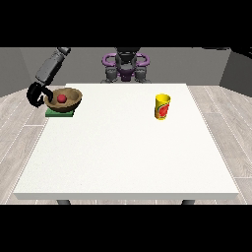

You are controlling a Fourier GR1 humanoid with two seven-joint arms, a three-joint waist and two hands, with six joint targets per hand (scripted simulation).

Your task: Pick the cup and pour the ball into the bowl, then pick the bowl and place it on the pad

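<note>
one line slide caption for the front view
Bowl holding the red ball sits on the green pad, hand at its rim; yellow cup upright apart.

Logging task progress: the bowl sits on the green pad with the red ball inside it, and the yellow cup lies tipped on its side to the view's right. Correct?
Not quite. In the front view the yellow cup stands upright, not tipped over. The rest holds: the bowl sits on the green pad with the red ball inside.

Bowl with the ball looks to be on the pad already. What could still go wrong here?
The bowl overhangs the small green pad, so it might tip or slide off when released. The hand at the view's left sits close against the bowl's rim; pulling away could drag it. A jolt might bounce the red ball out.
</note>
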